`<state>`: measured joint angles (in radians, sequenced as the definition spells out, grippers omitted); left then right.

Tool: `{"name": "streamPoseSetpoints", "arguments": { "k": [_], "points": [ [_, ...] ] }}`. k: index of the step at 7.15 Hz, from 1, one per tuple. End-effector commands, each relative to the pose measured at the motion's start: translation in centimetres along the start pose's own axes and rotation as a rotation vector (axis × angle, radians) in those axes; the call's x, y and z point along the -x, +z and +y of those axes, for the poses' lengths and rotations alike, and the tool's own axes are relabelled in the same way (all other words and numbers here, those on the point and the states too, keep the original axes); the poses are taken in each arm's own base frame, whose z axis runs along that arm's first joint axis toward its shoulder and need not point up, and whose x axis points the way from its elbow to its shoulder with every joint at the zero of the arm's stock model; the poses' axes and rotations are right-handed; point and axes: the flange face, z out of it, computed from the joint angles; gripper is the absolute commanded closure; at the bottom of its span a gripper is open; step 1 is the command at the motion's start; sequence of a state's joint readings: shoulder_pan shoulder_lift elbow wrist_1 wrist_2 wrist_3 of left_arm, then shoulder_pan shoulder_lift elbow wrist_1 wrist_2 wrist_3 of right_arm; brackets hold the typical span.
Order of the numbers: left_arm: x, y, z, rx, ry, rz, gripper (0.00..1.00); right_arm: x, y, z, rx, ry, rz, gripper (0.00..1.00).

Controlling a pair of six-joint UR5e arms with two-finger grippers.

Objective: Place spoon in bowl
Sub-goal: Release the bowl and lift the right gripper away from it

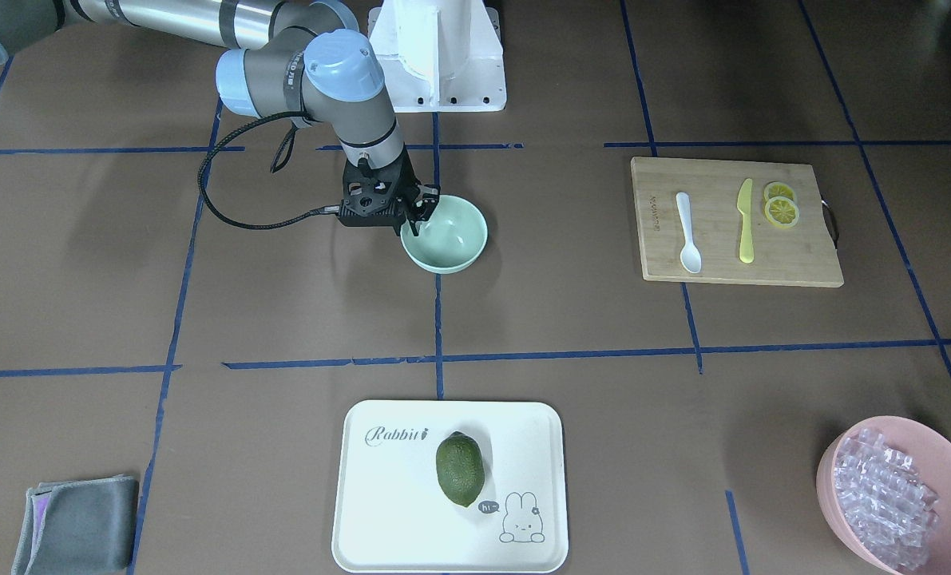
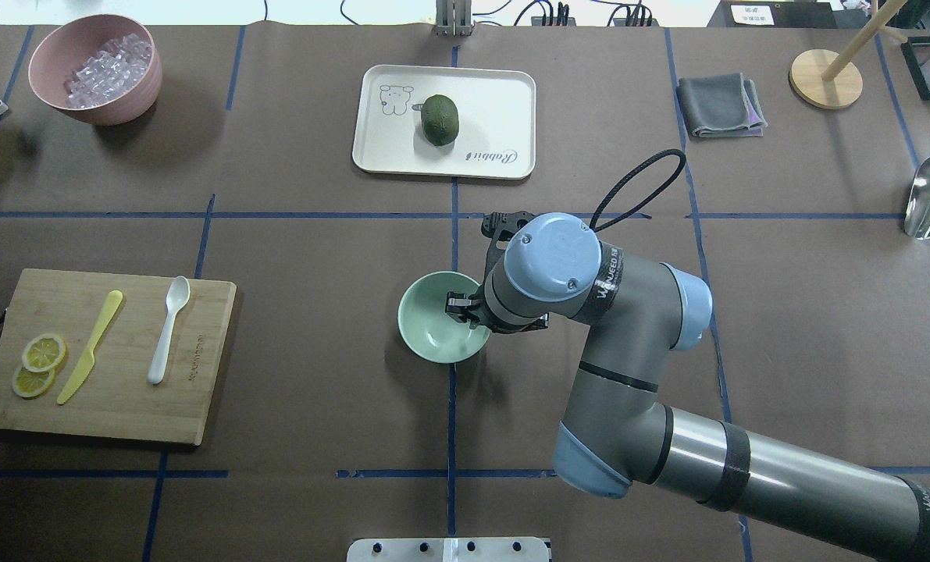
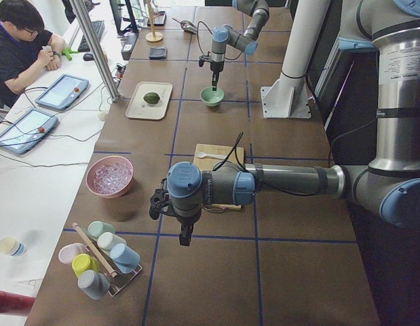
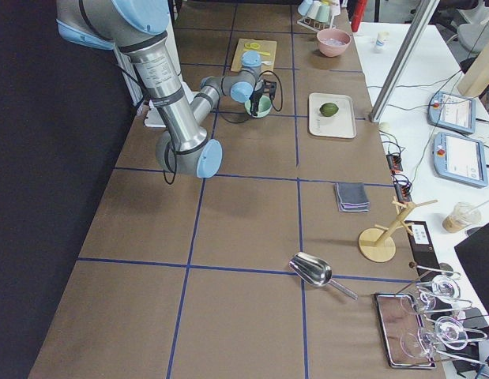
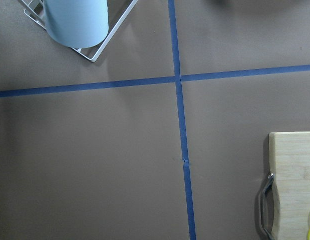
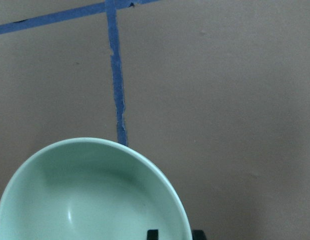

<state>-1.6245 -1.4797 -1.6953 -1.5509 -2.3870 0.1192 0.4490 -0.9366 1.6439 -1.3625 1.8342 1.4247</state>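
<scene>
My right gripper, fingers astride mint bowl rim, clamped or loose I cannot tell, left gripper open above the table, white spoon on cutting board beside yellow knife.

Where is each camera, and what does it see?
Front-facing: across the table, facing the robot; right end effector at the mint-green bowl's rim.
Overhead: behind the robot, looking down; right arm over bowl.
Exterior left: table's left end; left end effector nearest.
Exterior right: table's right end; right arm near.
Left wrist: straight down on table; no fingers show.
Right wrist: down into bowl; fingertips show.
Front-facing and overhead share the white spoon on the cutting board.
</scene>
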Motion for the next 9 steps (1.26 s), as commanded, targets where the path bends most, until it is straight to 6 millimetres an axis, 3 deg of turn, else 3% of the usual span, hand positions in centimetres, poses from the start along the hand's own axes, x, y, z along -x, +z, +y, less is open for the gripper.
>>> {"name": "streamPoseSetpoints", "arguments": {
  "k": [1,3,4,6,7,8,9],
  "points": [
    [-0.1,-0.1,-0.1,-0.002,0.003,-0.002,0.0,-0.1,-0.4,-0.2,-0.007,-0.001,-0.012,0.0],
    [-2.7,-1.8,-1.2,-0.061,0.079,-0.009,0.0,-2.0,-2.2,-2.9,-0.033,0.028,-0.006,0.0],
    [-6.6,-1.5,-2.1,-0.063,0.109,-0.001,0.0,-3.7,-3.8,-4.4,-0.027,0.026,0.031,0.0],
    [-17.1,-3.2,-2.4,-0.087,0.101,0.047,0.0,-5.7,-9.2,-7.8,-0.037,-0.083,0.106,0.0],
    [-23.6,-2.6,-1.9,-0.061,0.058,0.079,0.0,-8.2,-10.5,-9.9,-0.036,-0.107,0.12,0.0],
    [-28.3,-1.2,-1.5,-0.032,0.006,0.087,0.0,-10.7,-12.7,-13.0,-0.044,-0.076,0.115,0.0],
    [-31.7,0.6,-1.4,-0.061,-0.011,0.076,0.0,-15.1,-14.1,-15.2,-0.021,-0.116,0.123,0.0]
  ]
}}
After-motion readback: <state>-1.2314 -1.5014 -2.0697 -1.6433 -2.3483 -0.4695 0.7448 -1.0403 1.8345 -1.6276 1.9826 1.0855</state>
